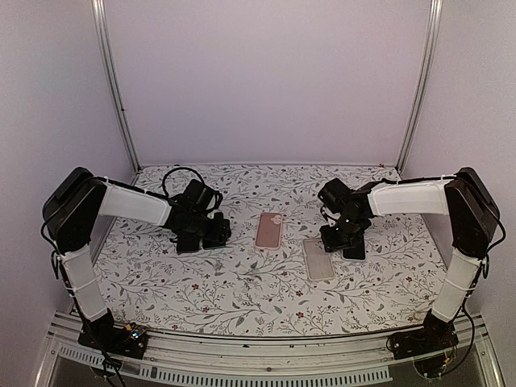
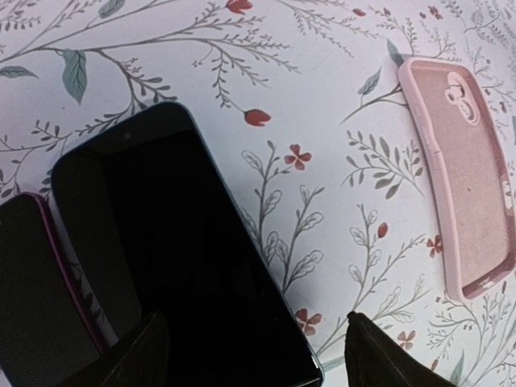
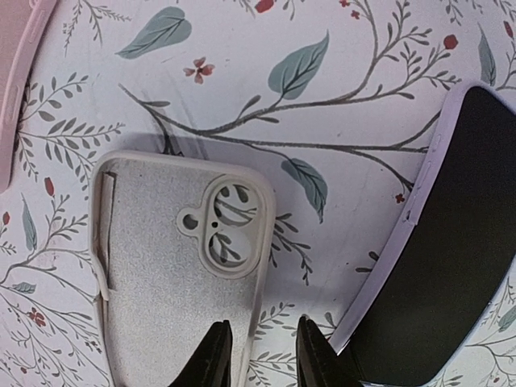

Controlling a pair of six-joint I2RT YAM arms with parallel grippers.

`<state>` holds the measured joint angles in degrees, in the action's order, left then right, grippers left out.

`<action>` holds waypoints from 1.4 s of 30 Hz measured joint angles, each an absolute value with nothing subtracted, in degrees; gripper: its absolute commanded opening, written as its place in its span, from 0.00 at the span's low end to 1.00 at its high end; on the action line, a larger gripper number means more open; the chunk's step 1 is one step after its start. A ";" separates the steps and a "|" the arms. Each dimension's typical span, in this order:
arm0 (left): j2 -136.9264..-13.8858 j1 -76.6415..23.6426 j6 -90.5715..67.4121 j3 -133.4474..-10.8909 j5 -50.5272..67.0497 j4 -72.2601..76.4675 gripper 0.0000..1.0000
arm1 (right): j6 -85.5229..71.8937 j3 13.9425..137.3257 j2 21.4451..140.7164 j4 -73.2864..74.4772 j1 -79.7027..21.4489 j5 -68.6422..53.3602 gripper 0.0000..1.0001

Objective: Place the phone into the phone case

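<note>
A black phone (image 2: 177,258) lies face up on the flowered table. My left gripper (image 2: 255,318) is open and its fingers straddle the phone's near end. In the top view the left gripper (image 1: 201,234) sits left of a pink case (image 1: 268,230), which also shows in the left wrist view (image 2: 463,177). A grey case (image 3: 169,274) lies open side up, also visible in the top view (image 1: 318,258). My right gripper (image 3: 260,334) is narrowly open, one finger inside the grey case's right wall and one outside it. In the top view the right gripper (image 1: 343,238) is beside that case.
A second phone with a magenta rim (image 2: 32,298) lies left of the black one. A phone in a lavender case (image 3: 451,266) lies face up right of the grey case. The pink case's edge (image 3: 16,81) shows at the right wrist view's upper left. White walls enclose the table.
</note>
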<state>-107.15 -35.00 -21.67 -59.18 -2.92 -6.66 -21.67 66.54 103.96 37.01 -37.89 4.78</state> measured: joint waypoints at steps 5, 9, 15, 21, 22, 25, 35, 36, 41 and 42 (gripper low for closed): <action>-107.77 -36.21 -21.96 -59.51 -0.16 -4.64 0.75 | -21.58 67.05 103.33 37.87 -37.91 5.76 0.37; -107.74 -39.72 -22.46 -59.53 1.78 -4.19 0.76 | -21.56 67.18 101.82 38.70 -37.91 6.20 0.38; -105.93 -39.42 -21.19 -59.51 0.75 -8.45 0.79 | -21.41 69.76 101.21 38.30 -38.74 6.24 0.39; -105.93 -31.20 -19.22 -61.78 -1.65 -12.36 0.79 | -21.32 75.92 101.80 30.92 -44.23 5.19 0.39; -106.52 -30.13 -19.05 -62.54 -1.98 -12.64 0.79 | -21.28 77.58 102.43 29.06 -45.17 4.62 0.39; -108.29 -29.02 -18.87 -63.48 -2.20 -12.71 0.78 | -21.12 82.59 105.69 23.70 -47.24 2.11 0.39; -108.09 -29.63 -20.71 -59.07 3.18 -6.66 0.60 | -21.82 92.14 121.69 14.31 -48.71 -8.36 0.39; -107.98 -29.69 -21.02 -58.72 3.66 -6.09 0.59 | -21.96 92.38 122.65 14.15 -48.71 -8.64 0.39; -107.35 -31.22 -22.24 -56.60 5.21 -2.63 0.55 | -23.00 93.34 126.21 13.45 -48.71 -9.32 0.39; -107.22 -31.79 -22.55 -56.05 5.56 -1.87 0.55 | -23.14 93.69 126.72 13.21 -48.71 -9.43 0.39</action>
